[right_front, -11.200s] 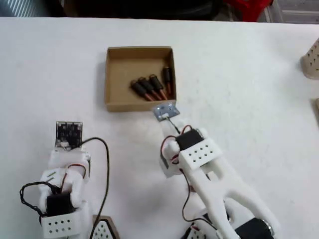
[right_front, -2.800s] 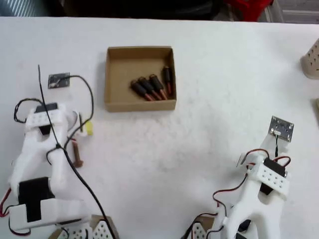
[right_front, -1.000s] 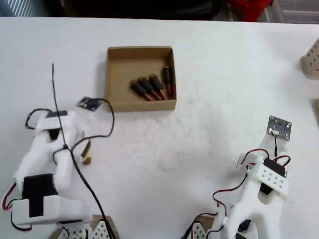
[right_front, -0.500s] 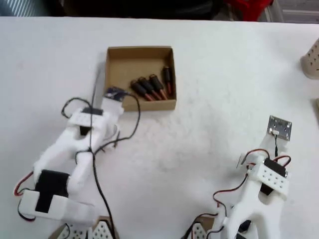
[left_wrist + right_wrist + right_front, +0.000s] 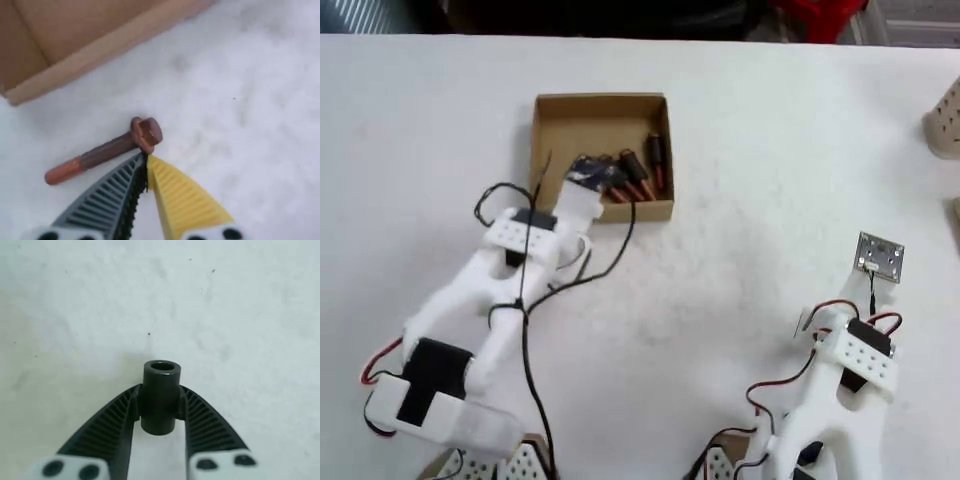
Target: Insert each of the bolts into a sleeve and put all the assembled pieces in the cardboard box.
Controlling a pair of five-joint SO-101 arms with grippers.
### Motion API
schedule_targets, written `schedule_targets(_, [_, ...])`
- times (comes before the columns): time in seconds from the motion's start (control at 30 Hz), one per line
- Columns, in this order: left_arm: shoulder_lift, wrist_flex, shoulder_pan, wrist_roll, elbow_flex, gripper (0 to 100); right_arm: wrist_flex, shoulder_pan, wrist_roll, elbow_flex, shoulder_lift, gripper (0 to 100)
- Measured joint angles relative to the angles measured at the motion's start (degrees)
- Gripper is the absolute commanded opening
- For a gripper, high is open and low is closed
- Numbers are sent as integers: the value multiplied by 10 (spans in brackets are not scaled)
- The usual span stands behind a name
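My left gripper (image 5: 145, 159) is shut on a copper bolt (image 5: 107, 150), pinched just below its head, with the shaft sticking out sideways. It hangs over the white table close to the near wall of the cardboard box (image 5: 100, 47). From above, the left arm (image 5: 525, 245) stretches to the front edge of the box (image 5: 535, 150), where several assembled pieces (image 5: 638, 172) lie. My right gripper (image 5: 159, 400) is shut on a black sleeve (image 5: 161, 375), held with its open bore showing, above bare table. The right arm (image 5: 855, 350) stands at the front right.
A beige pegged block (image 5: 945, 122) sits at the right edge of the table. Part of a perforated holder (image 5: 525, 462) shows at the front edge, between the arm bases. Open white table lies between the two arms.
The left arm has swung right and forward from the table's left side to the front of the box, carrying the bolt. The right arm has swung from the front of the box out to the right.
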Motion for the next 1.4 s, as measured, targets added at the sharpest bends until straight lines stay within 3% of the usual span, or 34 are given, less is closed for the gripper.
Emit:
schedule_targets(0.1, [0, 33, 0, -80, -27, 35, 0, 0, 0, 0, 0, 19])
schedule_targets(0.3, [0, 119, -23, -236, -92, 196, 0, 0, 0, 0, 0, 19])
schedule_targets(0.63, [4, 126, -50, -389, -98, 158, 0, 0, 0, 0, 0, 19])
schedule_targets(1.03, [107, 86, -55, -395, -135, 129, 0, 0, 0, 0, 0, 19])
schedule_targets(1.13, [124, 84, -54, -357, -141, 24, 0, 0, 0, 0, 0, 19])
schedule_targets(1.4, [132, 59, -51, -203, -144, 20, 0, 0, 0, 0, 0, 19])
